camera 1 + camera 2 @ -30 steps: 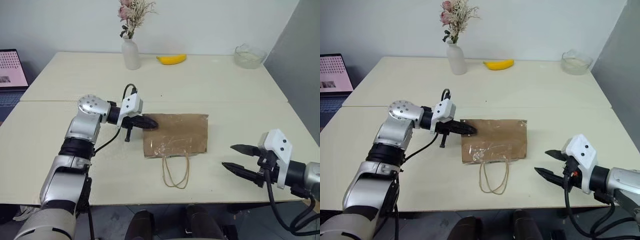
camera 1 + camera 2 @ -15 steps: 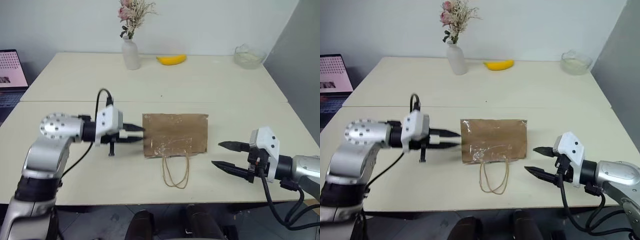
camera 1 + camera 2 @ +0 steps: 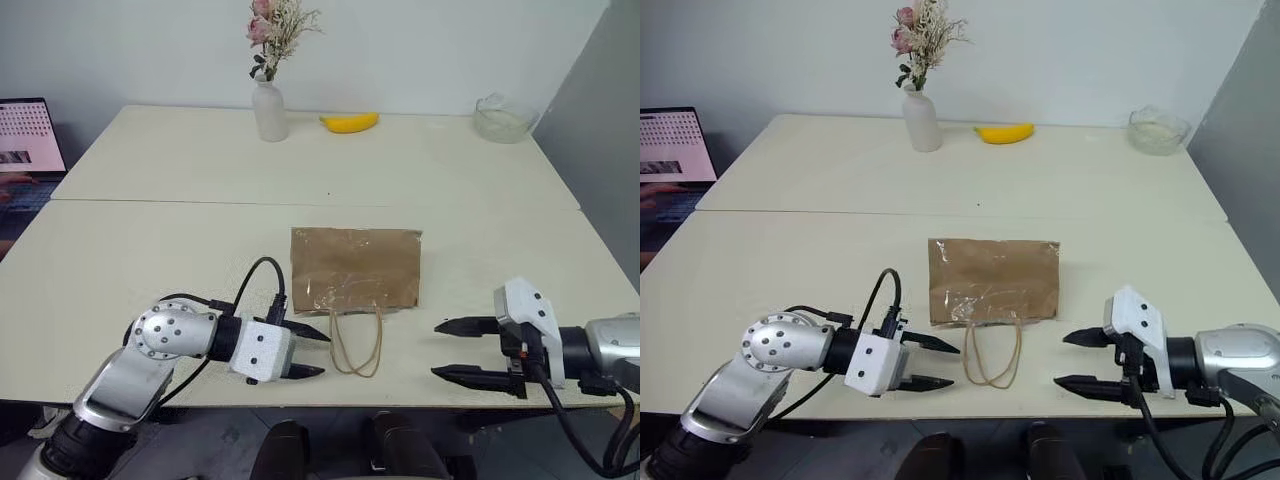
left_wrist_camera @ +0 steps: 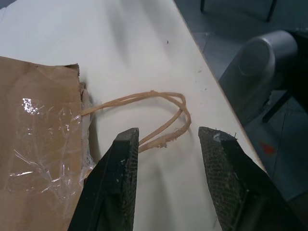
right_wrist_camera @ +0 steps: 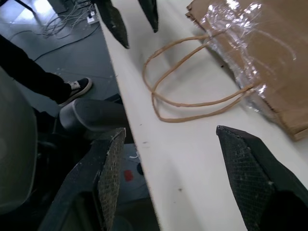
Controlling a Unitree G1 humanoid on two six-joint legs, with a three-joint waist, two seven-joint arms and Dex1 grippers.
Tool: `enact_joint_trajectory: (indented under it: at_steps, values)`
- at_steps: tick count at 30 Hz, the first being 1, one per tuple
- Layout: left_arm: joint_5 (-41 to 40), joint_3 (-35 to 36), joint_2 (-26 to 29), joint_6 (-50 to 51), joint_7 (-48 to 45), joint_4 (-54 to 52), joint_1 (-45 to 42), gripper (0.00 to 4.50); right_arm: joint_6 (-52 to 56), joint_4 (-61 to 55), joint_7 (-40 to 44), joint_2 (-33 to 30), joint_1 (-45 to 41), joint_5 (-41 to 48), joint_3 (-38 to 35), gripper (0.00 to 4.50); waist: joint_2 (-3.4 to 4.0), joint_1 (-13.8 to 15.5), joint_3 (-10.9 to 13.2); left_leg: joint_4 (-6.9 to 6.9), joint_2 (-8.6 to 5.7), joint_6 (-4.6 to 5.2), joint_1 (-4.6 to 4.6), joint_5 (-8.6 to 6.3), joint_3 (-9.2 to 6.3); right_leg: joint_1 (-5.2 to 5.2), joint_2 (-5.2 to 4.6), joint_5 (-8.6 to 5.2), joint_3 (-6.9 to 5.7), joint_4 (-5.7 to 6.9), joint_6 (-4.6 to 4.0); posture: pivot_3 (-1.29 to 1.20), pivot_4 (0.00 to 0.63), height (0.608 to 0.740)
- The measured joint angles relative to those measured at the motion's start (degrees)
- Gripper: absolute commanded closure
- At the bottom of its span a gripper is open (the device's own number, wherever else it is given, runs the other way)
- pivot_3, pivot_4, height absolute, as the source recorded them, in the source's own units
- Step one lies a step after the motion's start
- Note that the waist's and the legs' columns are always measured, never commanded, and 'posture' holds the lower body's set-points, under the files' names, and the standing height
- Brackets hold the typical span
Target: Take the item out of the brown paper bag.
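The bag (image 3: 355, 268) lies flat mid-table, handles (image 3: 356, 343) toward the near edge; the item is hidden. Both grippers, left (image 3: 309, 353) and right (image 3: 452, 349), are held spread and empty. Thin, crushable paper is judged best gripped at the mouth.

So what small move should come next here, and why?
Probably ease the left gripper forward and close on the cord handles. The brown paper bag lies flat, both grippers are open and empty, and the left wrist view shows the handles just beyond its fingers.
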Motion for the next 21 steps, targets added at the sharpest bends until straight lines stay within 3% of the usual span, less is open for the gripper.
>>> enact_joint_trajectory:
  at_steps: [9,17,21]
  values:
    - [4.3,-6.5,-1.1,-11.6,-1.2,7.0,-3.0,2.44,1.6,-1.0,-0.1,-1.6,2.1,2.8,-2.4,1.33,0.00,0.0,0.0,0.00,0.00,0.05,-0.02,-0.04,0.02,0.00,0.00,0.01,0.01,-0.02,0.02,0.00,0.150,0.740]
    - [9.2,-10.5,-6.2,-19.9,1.3,15.9,-8.1,2.44,1.8,-2.0,-0.7,-1.7,2.8,4.4,-3.3,1.33,0.00,0.1,0.0,0.01,-0.01,0.06,-0.04,-0.04,0.03,0.00,0.00,0.03,0.02,-0.04,0.05,0.00,0.150,0.740]
    - [11.0,-12.1,-7.5,-24.3,2.4,20.0,-9.0,3.29,1.8,-2.2,-1.5,-2.0,3.1,4.5,-4.1,1.33,0.00,0.0,0.0,0.01,0.00,0.07,-0.03,-0.04,0.03,0.00,0.00,0.03,0.02,-0.02,0.06,0.00,0.150,0.740]
